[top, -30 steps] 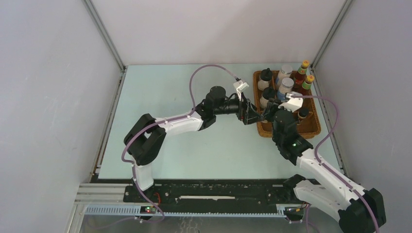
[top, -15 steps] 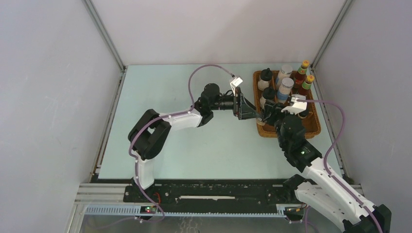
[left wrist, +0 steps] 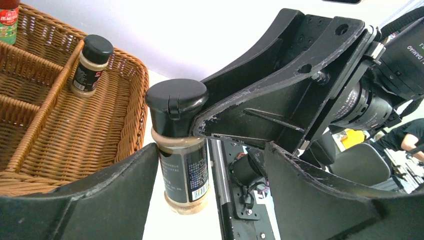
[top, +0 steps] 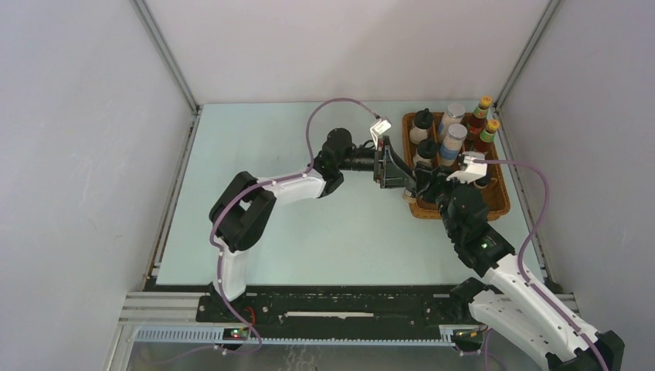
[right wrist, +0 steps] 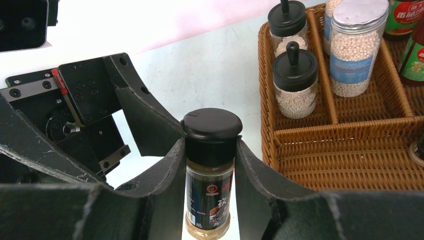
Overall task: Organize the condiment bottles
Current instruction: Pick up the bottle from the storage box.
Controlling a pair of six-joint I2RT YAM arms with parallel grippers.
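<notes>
The pale green table [top: 309, 224] carries a brown wicker tray [top: 502, 197] lying flat at its far right, close to the right wall. Just left of the tray's near left corner is a small dark jar [right wrist: 210, 165]; whether its base touches the tabletop cannot be told.

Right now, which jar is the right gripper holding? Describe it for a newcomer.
Find the brown wicker tray at the table's far right. Just outside its near-left corner, the right gripper clamps a tiny dark jar with a flat black cap. It is the only bottle outside the tray; its twin stands inside.
</notes>
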